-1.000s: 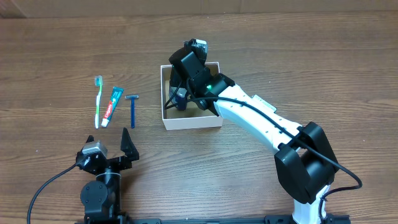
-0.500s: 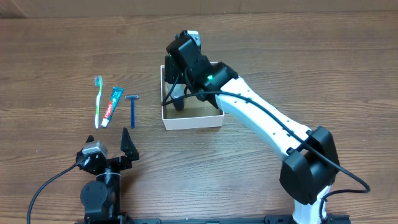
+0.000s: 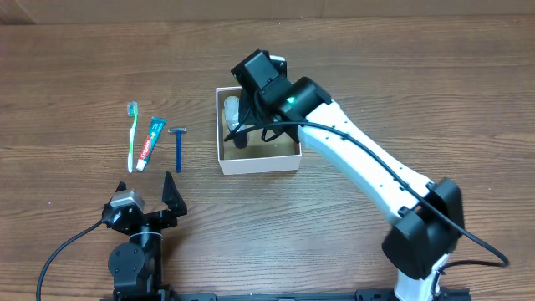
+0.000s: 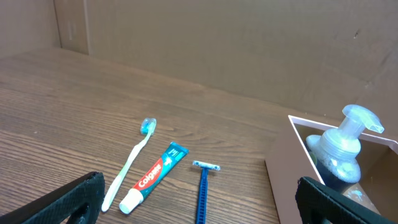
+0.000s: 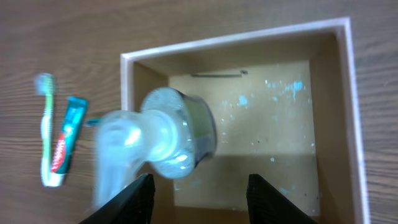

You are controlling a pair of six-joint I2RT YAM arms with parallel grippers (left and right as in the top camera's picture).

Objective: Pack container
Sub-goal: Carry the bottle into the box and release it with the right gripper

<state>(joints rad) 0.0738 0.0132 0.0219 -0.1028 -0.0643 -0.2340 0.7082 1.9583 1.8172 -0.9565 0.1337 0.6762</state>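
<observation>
The container (image 3: 259, 162) is a shallow white-walled box with a brown floor, mid-table; it also shows in the right wrist view (image 5: 236, 43) and at the right edge of the left wrist view (image 4: 283, 180). A clear-capped dark spray bottle (image 3: 234, 121) stands upright in its left part, seen from above in the right wrist view (image 5: 168, 134) and in the left wrist view (image 4: 339, 152). My right gripper (image 5: 199, 199) is open and empty above the box, just right of the bottle. My left gripper (image 4: 199, 208) is open, raised near the table's front.
Left of the box lie a toothbrush (image 3: 131, 138), a toothpaste tube (image 3: 150, 142) and a blue razor (image 3: 178, 148), side by side. My left arm's base sits at the front left (image 3: 134, 242). My right arm stretches from the front right over the box.
My right gripper has let go of the spray bottle, which now stands in the box, and has drawn up and to the right. The left arm has not moved.
</observation>
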